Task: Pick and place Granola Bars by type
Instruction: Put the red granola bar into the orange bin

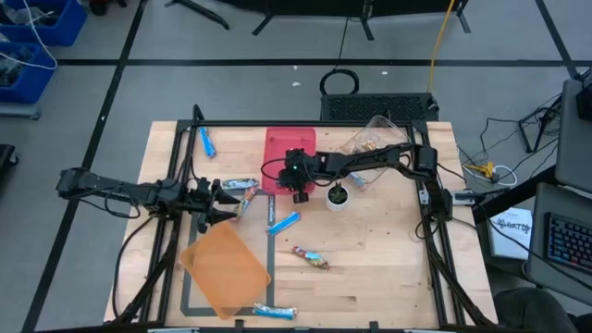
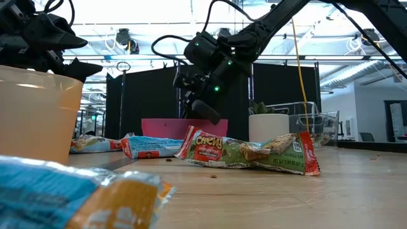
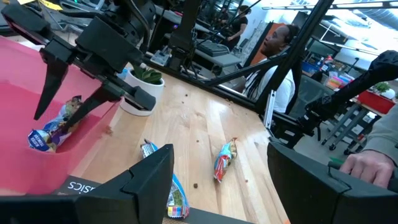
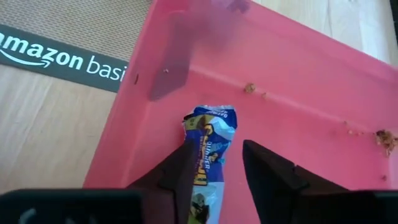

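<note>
1. Over the near edge of the pink tray (image 1: 277,148) hangs the right gripper (image 1: 298,190), its arm stretched in from the table's right side. Its wrist view shows a blue-wrapped bar (image 4: 208,155) lying on the tray floor between the parted fingers (image 4: 180,177), which look slack around it, not pinching; I judge this to be the release, the bar laid where its kind belongs.

2. On the table's left, the left gripper (image 1: 225,198) waits just beside a bar in a blue and tan wrapper (image 1: 242,185). Its fingers stand well apart and hold nothing, probably ready for the next pick.

3. Elsewhere on the bare wood (image 1: 388,268) the unsorted Granola Bars lie scattered: a blue bar (image 1: 283,222) near the middle, a red-brown multicolour bar (image 1: 311,258) nearer still, another blue bar (image 1: 275,312) at the near edge, and one more blue bar (image 1: 206,141) far left.

4. An orange tray (image 1: 225,269) lies near left, with nothing visible in it, likely meant for a second type.

5. Just right of the right gripper stands a potted plant in a white cup (image 1: 338,197), close enough that the arm must draw back with care. A clear bin (image 1: 375,137) at the far right seems to hold more bars.
</note>
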